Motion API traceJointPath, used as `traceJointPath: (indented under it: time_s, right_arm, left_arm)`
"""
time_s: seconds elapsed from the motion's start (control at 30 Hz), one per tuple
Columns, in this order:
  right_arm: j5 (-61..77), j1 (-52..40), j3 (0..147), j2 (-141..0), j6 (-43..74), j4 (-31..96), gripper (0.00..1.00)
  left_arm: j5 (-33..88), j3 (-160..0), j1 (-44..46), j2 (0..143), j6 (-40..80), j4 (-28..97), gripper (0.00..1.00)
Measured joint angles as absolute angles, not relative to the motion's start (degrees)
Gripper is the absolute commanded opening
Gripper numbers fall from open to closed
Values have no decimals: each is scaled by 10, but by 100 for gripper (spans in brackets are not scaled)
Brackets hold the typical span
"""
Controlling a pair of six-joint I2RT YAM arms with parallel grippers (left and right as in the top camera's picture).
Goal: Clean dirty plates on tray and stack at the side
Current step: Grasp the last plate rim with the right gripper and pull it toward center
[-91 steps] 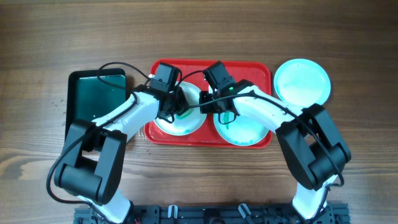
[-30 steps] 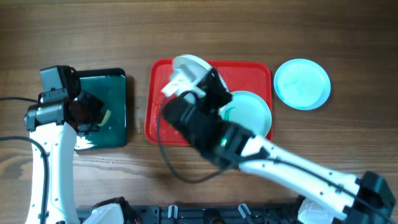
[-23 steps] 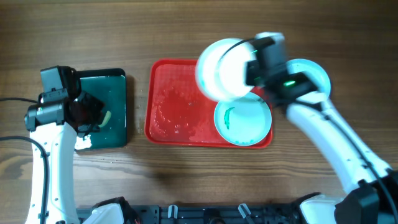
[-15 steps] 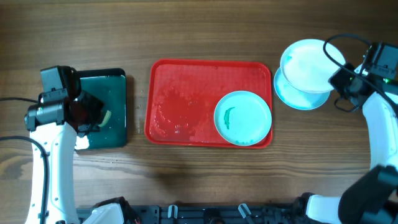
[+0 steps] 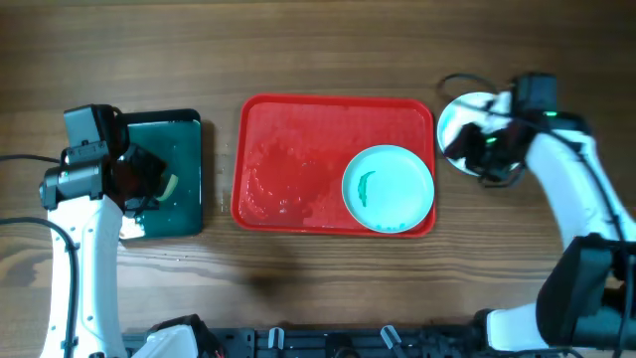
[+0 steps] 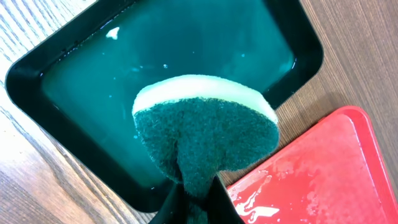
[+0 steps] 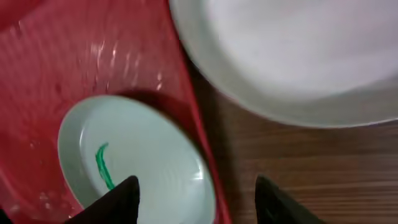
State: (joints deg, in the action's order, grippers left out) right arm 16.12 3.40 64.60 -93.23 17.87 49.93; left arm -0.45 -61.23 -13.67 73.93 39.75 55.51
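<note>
On the worktop [image 5: 318,50], a wet red tray [image 5: 288,159] holds one pale cyan plate [image 5: 389,189], teal smear left of centre, in its right half. A white plate [image 7: 298,56] lies just right of it, below the right gripper [image 7: 198,186], jaws wide apart. The left gripper [image 6: 189,202] pinches a sponge [image 6: 205,134] over a dark green tray [image 6: 74,93].

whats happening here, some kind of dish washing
Plate cleaning, partway through. The left pincer grips a sponge over the green tray of water. The right pincer hangs open near a white plate that lies right of the red tray. One cyan plate with a green smear sits on the red tray, not yet cleaned.
</note>
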Motion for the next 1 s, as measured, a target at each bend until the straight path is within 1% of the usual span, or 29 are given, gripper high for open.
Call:
traceJointPath:
  time_s: [0.03, 0.1, 0.13, 0.17, 0.23, 0.27, 0.33, 0.37, 0.43, 0.6, 0.7, 0.8, 0.87, 0.9, 0.93, 0.97, 1.0]
  right_arm:
    - [124, -39, 628, -931, 186, 503, 70]
    - [82, -97, 600, -931, 208, 500, 70]
    - [43, -123, 579, -931, 237, 500, 67]
    - [19, -140, 565, -931, 257, 501, 59]
    - [-3, -144, 539, -931, 274, 475, 48]
    - [-4, -144, 528, -931, 279, 463, 47]
    - [-5, -144, 519, -931, 281, 444, 35]
    - [-5, -144, 519, -931, 281, 436, 32]
    - [-5, -144, 519, -931, 283, 429, 32]
    - [-4, -144, 519, -931, 276, 391, 22]
    - [8, -144, 517, -931, 273, 360, 22]
    - [26, -144, 512, -956, 266, 312, 27]
    - [30, -144, 509, -972, 256, 286, 25]
    - [30, -144, 509, -974, 252, 271, 19]
    - [32, -144, 509, -974, 242, 259, 8]
    - [39, -144, 508, -974, 233, 251, 4]
    - [51, -144, 508, -974, 224, 239, 4]
  left_arm:
    - [-3, -612, -137, 739, 397, 555, 4]
    - [-1, -612, -137, 739, 397, 555, 4]
    - [-1, -612, -137, 739, 397, 555, 4]
    - [-1, -612, -137, 739, 397, 555, 4]
    - [0, -612, -137, 739, 397, 555, 4]
    - [0, -612, -137, 739, 397, 555, 4]
    - [1, -612, -137, 739, 397, 552, 4]
    - [1, -612, -137, 739, 397, 552, 4]
    - [1, -612, -137, 739, 397, 552, 4]
    - [1, -612, -137, 739, 397, 551, 4]
    - [1, -612, -137, 739, 397, 551, 4]
    - [2, -612, -137, 739, 397, 551, 4]
    - [1, -612, -137, 739, 397, 551, 4]
    - [1, -612, -137, 739, 397, 551, 4]
    - [2, -612, -137, 739, 397, 551, 4]
    - [6, -612, -137, 739, 397, 551, 4]
    - [12, -612, -137, 739, 397, 551, 4]
